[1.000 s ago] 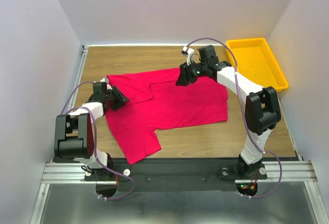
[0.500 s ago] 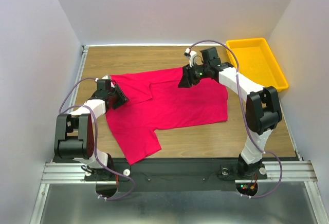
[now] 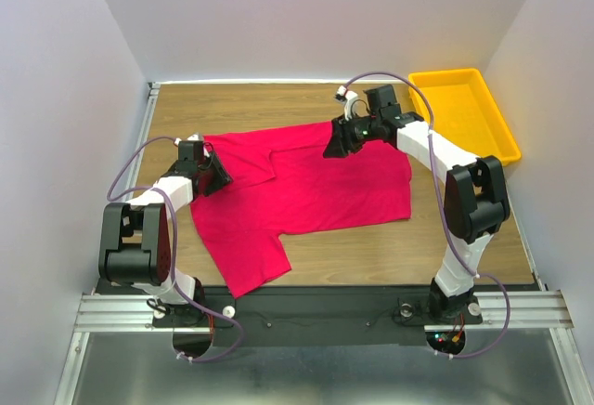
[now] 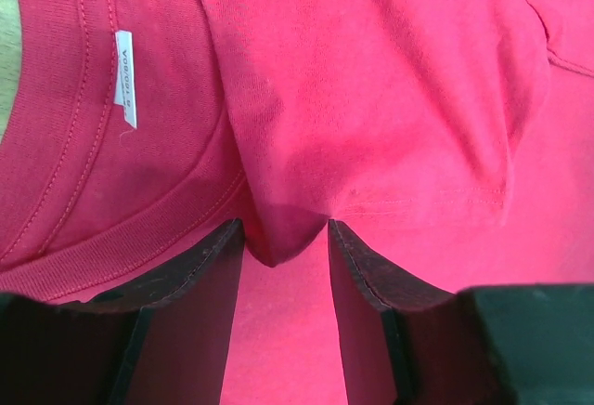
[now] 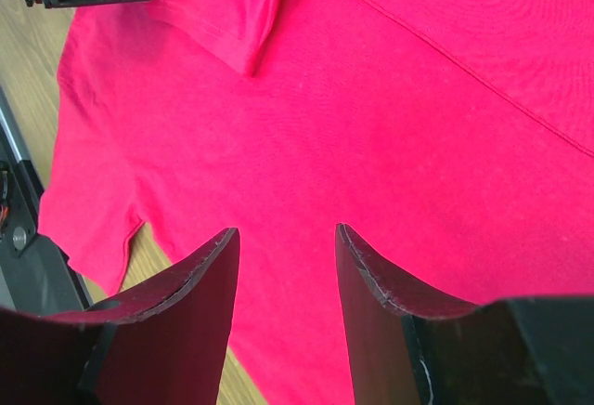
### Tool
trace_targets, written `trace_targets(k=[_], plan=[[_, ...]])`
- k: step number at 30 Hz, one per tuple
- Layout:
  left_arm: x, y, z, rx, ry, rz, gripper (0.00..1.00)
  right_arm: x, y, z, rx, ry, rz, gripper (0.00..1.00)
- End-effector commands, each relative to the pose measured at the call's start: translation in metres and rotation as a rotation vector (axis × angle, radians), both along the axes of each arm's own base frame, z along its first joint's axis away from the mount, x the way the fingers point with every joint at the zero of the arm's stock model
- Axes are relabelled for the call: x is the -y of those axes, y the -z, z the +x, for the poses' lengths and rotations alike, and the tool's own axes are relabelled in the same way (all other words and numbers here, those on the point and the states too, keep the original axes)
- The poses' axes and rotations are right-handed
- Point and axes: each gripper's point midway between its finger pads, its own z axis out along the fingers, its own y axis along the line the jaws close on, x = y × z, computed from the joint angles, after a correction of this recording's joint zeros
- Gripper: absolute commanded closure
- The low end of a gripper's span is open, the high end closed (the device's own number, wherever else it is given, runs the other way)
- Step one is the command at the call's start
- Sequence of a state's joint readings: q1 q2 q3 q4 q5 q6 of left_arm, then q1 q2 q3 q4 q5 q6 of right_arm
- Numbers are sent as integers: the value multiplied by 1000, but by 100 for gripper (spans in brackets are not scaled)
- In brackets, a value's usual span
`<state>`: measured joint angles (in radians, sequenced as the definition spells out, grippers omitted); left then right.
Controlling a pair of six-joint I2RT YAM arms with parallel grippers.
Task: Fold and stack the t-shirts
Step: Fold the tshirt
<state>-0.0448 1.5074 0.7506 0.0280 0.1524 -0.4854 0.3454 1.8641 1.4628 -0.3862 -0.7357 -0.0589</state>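
Spread across the wooden tabletop, a red t-shirt, one sleeve trailing toward the near edge. At its left, by the collar, the left end effector clenched on a pinched fold. Farther back, the right end effector parted over cloth, grip unclear. Best lifted level, both corners together, to fold without bunching.

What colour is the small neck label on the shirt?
White, on the crimson-red cotton t-shirt; neck label shows best in the left wrist view.
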Motion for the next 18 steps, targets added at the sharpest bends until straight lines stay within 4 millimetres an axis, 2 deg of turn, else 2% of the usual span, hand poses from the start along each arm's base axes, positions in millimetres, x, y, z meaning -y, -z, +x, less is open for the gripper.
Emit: trace_targets(k=[1, 6, 15, 18], plan=[[2, -12, 8, 33, 20, 8, 50, 2, -31, 1, 69, -4, 42, 48], [10, -12, 3, 27, 42, -30, 57, 3, -34, 3, 70, 0, 47, 48], [23, -19, -4, 18, 69, -109, 63, 6, -35, 5, 70, 7, 52, 48], [25, -21, -4, 16, 70, -123, 68, 7, -36, 5, 70, 10, 52, 48]])
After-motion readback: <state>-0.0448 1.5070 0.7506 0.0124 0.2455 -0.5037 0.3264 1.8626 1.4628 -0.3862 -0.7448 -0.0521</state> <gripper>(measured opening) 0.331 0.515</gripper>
